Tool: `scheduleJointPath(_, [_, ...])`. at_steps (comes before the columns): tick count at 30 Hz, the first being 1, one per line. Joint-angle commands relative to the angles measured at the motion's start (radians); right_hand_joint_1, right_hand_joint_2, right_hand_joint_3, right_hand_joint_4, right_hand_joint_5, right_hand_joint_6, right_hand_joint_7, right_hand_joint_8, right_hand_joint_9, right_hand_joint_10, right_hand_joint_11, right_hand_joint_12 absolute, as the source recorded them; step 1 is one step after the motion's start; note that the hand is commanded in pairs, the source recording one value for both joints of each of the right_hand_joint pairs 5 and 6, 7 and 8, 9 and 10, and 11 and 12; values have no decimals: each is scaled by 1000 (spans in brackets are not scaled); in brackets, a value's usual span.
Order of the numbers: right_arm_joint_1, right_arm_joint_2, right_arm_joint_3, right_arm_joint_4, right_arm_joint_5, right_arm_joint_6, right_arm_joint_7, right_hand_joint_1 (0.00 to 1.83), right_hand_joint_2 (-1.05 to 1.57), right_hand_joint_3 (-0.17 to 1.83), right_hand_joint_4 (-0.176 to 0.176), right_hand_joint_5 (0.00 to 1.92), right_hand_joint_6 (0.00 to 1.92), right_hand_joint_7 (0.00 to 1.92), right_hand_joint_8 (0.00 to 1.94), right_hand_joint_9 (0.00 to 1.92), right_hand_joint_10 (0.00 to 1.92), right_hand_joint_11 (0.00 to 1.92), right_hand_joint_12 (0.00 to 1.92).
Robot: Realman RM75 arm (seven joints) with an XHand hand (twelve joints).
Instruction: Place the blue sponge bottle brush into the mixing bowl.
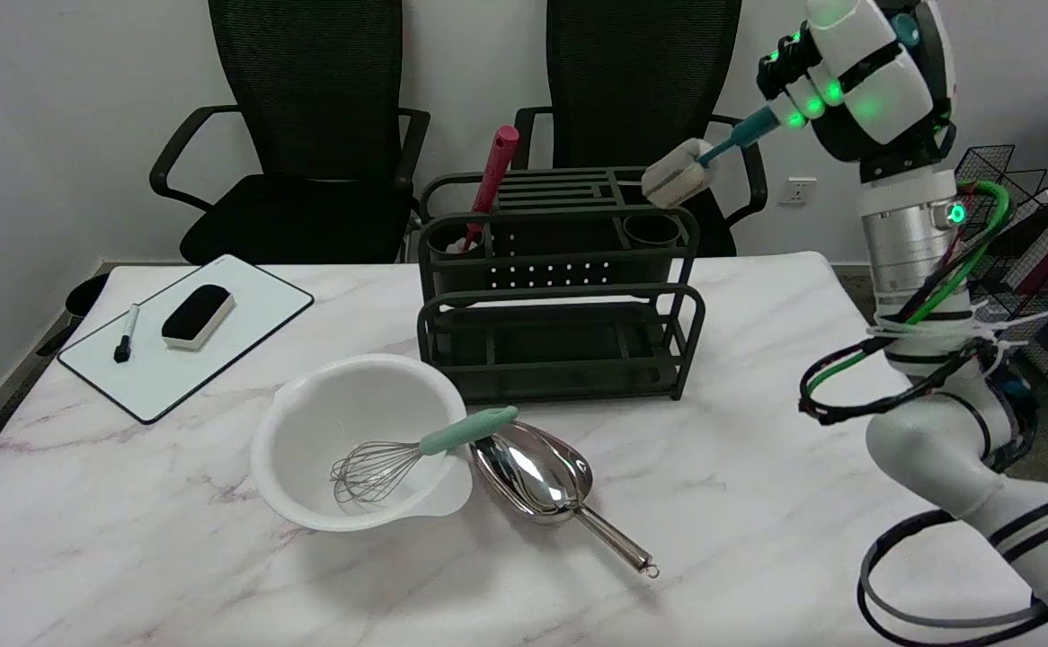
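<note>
Whisk point(398, 456) in bowl point(308, 422) (scoop point(537, 481) right), rack point(560, 288) behind.

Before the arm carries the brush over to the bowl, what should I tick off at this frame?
1. Robot hand holds the brush by its handle: ok.
2. Sponge end lifted above the rack: ok.
3. Bowl upright on the table: ok.
4. Bowl free of other things: not ok, a whisk lies in it.
5. Firmness of the grip: cannot tell.

The blue-handled sponge bottle brush point(688, 171) hangs tilted at upper right, apparently pale sponge head lowermost. The white mixing bowl point(308, 422) sits lower left, upright.
</note>
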Motion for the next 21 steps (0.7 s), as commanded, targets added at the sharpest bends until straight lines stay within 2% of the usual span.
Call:
scheduleJointPath(1, [-179, -11, -117, 141, 52, 33, 63, 1116, 1571, 298, 0, 1920, 1920, 1920, 1920, 1920, 1920, 1920, 1920])
scheduleJointPath(7, [-160, -5, -238, 113, 88, -17, 63, 1109, 1571, 291, 0, 1920, 1920, 1920, 1920, 1920, 1920, 1919, 1919])
scheduleJointPath(16, [-125, 4, -298, 172, 84, -169, 59, 1110, 1571, 293, 0, 1920, 1920, 1920, 1920, 1920, 1920, 1913, 1913])
scheduleJointPath(21, [-101, -29, -358, 176, 87, -249, 58, 1111, 1571, 291, 0, 1920, 1920, 1920, 1920, 1920, 1920, 1902, 1902])
